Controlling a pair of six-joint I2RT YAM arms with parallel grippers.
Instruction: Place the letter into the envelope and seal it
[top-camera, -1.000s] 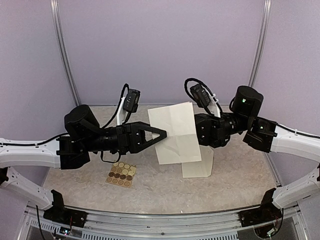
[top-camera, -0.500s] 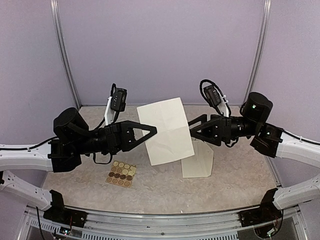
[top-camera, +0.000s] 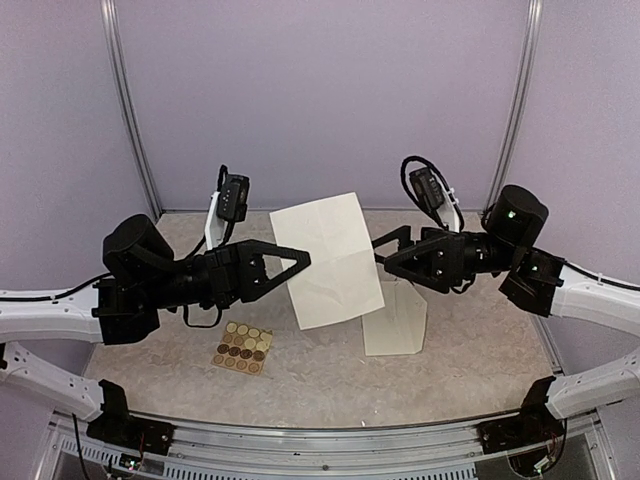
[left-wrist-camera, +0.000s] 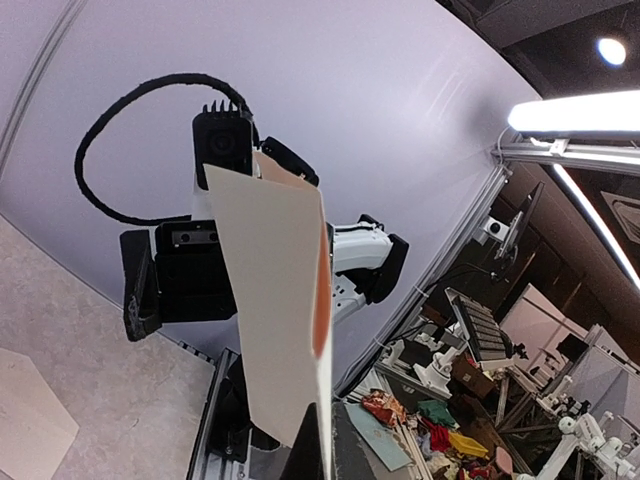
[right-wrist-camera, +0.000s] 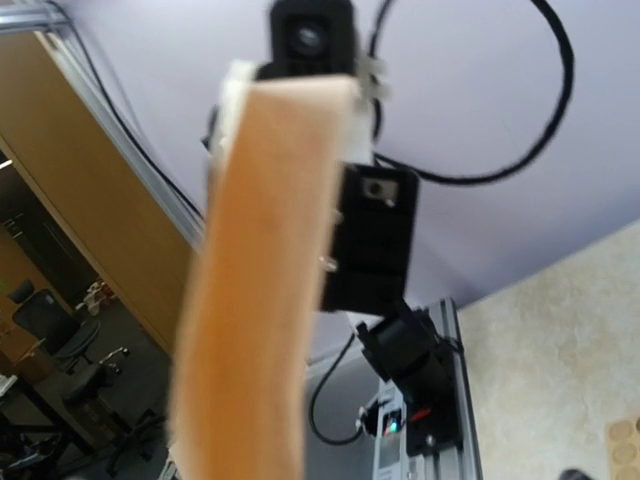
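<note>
1. Left gripper (top-camera: 303, 260): closed, pinching the left edge of the letter, a folded cream paper sheet w/ crease lines (top-camera: 330, 262). The sheet is held in the air above the table, roughly upright & tilted.
2. Left wrist view: the letter rises edge-on from betw. the fingertips at the bottom of the frame. Its outer face is cream, w/ orange-pink showing along the inner side.
3. Right gripper (top-camera: 380, 256): jaws spread wide, gripping nothing. The tips sit at the letter's right edge, opp. the left gripper. Can't tell if they touch the paper.
4. Right wrist view: the letter crosses the centre as a blurred tan strip, close to the cam, w/ the left arm's wrist behind it.
5. Envelope, a plain cream rectangular paper envelope w/ a pointed flap (top-camera: 396, 322): lies flat on the speckled beige table (top-camera: 480, 365), below the letter's lower right corner and beneath the right gripper, apart from both grippers. From the top cam its far-left part is hidden behind the letter. An angled flap edge shows at its far end.
6. Sticker card, a tan card w/ rows of round stickers (top-camera: 243, 348): flat on the table at near-left, under the left arm, well apart from the envelope.
</note>
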